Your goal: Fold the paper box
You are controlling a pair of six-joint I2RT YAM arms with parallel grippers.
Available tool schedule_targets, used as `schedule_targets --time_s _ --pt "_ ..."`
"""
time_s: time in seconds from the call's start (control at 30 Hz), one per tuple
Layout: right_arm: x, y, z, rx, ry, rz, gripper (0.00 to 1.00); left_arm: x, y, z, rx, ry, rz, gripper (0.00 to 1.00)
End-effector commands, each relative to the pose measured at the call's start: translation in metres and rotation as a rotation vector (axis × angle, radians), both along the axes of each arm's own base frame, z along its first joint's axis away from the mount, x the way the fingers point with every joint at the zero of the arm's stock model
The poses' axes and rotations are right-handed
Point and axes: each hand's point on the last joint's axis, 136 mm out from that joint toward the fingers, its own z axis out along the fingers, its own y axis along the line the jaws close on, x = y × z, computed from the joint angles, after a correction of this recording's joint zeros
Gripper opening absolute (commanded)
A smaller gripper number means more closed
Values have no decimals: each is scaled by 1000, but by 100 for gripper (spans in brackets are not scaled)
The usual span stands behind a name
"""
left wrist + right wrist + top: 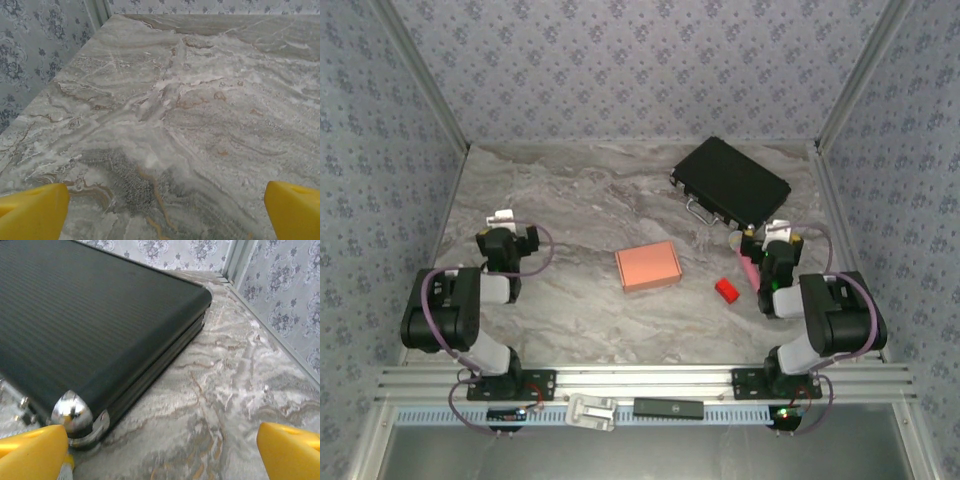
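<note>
The paper box (648,265), salmon-orange and lying flat as a small closed rectangle, rests on the marble table near its middle. My left gripper (507,222) sits well to the left of it, open, its yellow fingertips (31,211) spread wide over bare marble with nothing between them. At the right side my right gripper (776,236) is open too, its yellow fingertips (31,452) apart, pointing at the near corner of the black case (85,325). Neither gripper touches the paper box.
The black case (731,181) lies at the back right. A small red block (727,290) sits right of the paper box, and a pink stick (747,268) lies beside the right arm. Patterned walls (380,150) close in the table on three sides.
</note>
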Motion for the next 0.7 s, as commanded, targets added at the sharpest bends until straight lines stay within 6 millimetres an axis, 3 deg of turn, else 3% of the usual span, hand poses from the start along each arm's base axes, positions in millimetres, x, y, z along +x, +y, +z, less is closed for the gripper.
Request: schedule_targets --time_s 0.0,0.67 --pt "17 -3 -4 47 69 17 99 4 -4 4 -35 -14 -16 100" --pt "18 -5 -2 43 61 11 99 4 -5 4 -34 -11 -17 100"
